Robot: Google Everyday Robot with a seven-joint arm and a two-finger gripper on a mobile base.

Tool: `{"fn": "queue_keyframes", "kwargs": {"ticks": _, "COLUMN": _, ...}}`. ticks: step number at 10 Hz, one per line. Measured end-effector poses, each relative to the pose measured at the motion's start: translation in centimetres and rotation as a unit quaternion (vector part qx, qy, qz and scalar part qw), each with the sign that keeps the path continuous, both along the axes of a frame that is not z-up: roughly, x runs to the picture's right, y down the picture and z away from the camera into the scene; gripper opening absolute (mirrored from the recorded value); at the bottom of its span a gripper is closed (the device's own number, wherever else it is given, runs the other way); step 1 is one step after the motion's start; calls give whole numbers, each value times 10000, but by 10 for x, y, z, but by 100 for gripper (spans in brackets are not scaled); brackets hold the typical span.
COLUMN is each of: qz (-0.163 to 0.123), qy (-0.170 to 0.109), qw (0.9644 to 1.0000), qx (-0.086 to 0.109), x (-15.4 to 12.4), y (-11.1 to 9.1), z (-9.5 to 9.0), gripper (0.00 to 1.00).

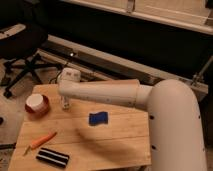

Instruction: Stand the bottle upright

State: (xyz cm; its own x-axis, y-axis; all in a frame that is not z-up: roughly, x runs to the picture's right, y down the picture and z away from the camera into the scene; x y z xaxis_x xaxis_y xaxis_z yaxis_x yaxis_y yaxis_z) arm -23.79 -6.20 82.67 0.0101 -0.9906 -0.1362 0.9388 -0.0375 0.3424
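While the arm reaches over the back-left part of the desk [115,145], the camera view shows the end effector [64,101] slanting down just beside the red bowl [36,105]. At its tip is a small pale shape that I take for the bottle [65,106], seemingly upright at the desk's surface, though I cannot tell whether the end effector is clamped on it or released. I judge the step in hand to be the setting-down, so the next move calls for a gentle release and a straight lift clear, without tipping the bottle toward the bowl.
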Motion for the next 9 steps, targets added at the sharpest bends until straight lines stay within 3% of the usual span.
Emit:
{"fn": "queue_keyframes", "kwargs": {"ticks": 3, "qz": 6, "qy": 86, "qw": 9999, "qx": 115, "x": -1, "y": 4, "z": 0, "gripper": 22}}
{"fn": "queue_keyframes", "kwargs": {"ticks": 7, "qz": 34, "qy": 127, "qw": 9993, "qx": 336, "x": -4, "y": 4, "z": -4, "gripper": 58}}
{"fn": "queue_keyframes", "kwargs": {"ticks": 9, "qz": 33, "qy": 175, "qw": 9987, "qx": 473, "x": -5, "y": 5, "z": -6, "gripper": 61}}
